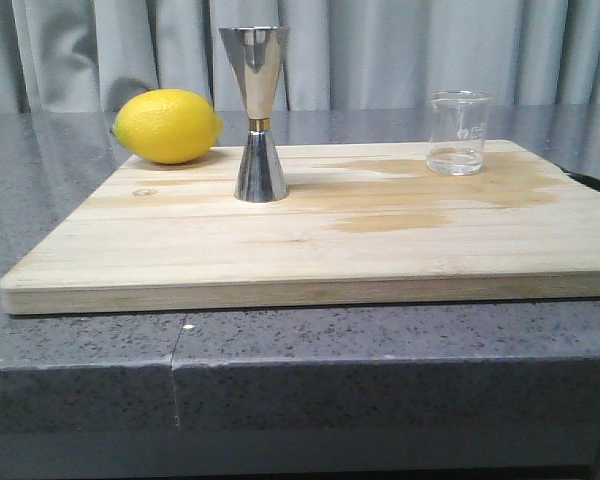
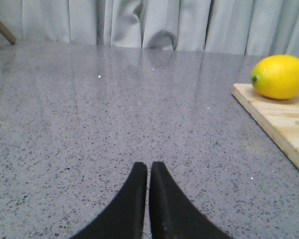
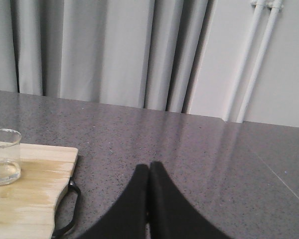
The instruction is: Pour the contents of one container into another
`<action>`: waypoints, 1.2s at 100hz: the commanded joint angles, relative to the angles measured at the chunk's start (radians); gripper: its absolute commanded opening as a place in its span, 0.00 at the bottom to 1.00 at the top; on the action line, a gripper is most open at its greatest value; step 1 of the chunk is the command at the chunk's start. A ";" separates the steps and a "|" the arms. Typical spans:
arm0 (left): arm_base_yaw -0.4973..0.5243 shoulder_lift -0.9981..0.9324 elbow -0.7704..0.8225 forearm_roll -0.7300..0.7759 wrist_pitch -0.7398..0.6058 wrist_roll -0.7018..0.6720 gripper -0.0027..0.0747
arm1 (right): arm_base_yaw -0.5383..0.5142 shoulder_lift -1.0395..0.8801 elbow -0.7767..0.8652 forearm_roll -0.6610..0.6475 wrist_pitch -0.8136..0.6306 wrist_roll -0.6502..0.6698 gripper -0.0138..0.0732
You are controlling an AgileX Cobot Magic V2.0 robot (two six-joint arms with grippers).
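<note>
Wooden cutting board (image 1: 310, 240) lies flat on the grey speckled tabletop (image 1: 80, 340), close to the tabletop's front edge. Steel jigger (image 1: 256, 112) stands upright on the board, toward the board's far edge and a bit left of its middle. Lemon (image 1: 167, 126) sits at the board's far left corner, near the jigger but not touching it. Small glass beaker (image 1: 459, 132) stands upright near the board's far right corner, well apart from the jigger; a little clear liquid in its bottom. Darker wet-looking stain on the wood between the jigger and the beaker. Left claw (image 2: 149, 172) pressed together, holding nothing, low over bare tabletop off the board's left edge; lemon and the board corner show in its wrist view. Right claw (image 3: 149, 172) also pressed together, holding nothing, over bare tabletop off the board's right edge, beside a dark handle loop (image 3: 70, 209) on that edge. Grey curtain (image 1: 380, 50) behind the tabletop's far edge.
</note>
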 commanded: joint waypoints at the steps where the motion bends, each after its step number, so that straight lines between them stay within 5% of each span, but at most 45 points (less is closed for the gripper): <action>1: -0.011 -0.024 0.037 0.018 -0.099 -0.032 0.01 | -0.002 0.007 -0.024 -0.002 -0.061 -0.004 0.08; 98: -0.011 -0.035 0.036 -0.013 -0.103 -0.030 0.01 | 0.025 -0.005 -0.021 -0.002 -0.056 -0.004 0.08; 103: -0.011 -0.035 0.036 -0.013 -0.103 -0.030 0.01 | 0.034 -0.005 -0.013 0.022 -0.057 -0.017 0.08; 120: -0.011 -0.035 0.036 -0.013 -0.103 -0.030 0.01 | 0.055 -0.053 0.051 0.410 -0.074 -0.237 0.08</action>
